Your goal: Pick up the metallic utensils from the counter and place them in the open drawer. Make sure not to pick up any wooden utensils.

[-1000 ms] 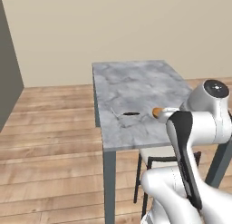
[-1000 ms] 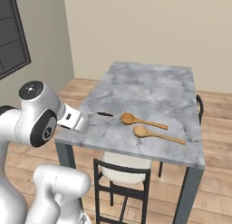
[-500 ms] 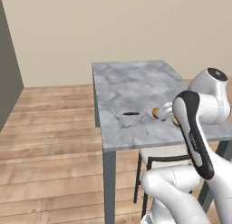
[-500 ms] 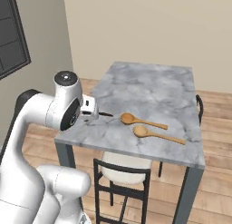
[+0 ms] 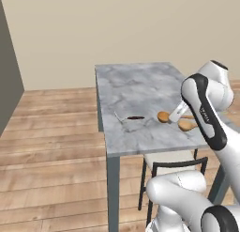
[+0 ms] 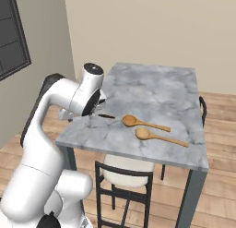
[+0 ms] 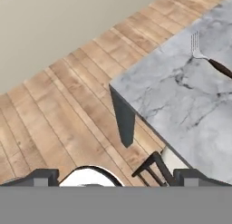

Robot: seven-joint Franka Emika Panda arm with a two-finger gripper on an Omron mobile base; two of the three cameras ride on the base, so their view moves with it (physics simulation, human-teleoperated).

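Note:
On the marble counter (image 5: 140,90) a metallic utensil (image 5: 127,118) lies near the left edge, its silver fork end to the left and its dark handle to the right. The hand view shows the fork (image 7: 197,45) at the top right, on the counter (image 7: 181,105). In the right base view its dark handle (image 6: 107,116) pokes out past my arm. Two wooden utensils, both spoons (image 5: 165,117) (image 6: 146,124), lie right of it. My gripper (image 7: 118,177) hovers above the counter's near corner, open and holding nothing. The open drawer is out of view.
A black chair with a white seat (image 6: 124,169) is tucked under the counter's near side. Wooden floor (image 5: 51,146) lies to the left of the counter. A dark grey wall (image 5: 8,85) stands at the far left.
My arm has lifted higher over the counter's near part. The utensils and spoons lie where they were. The gripper stays open.

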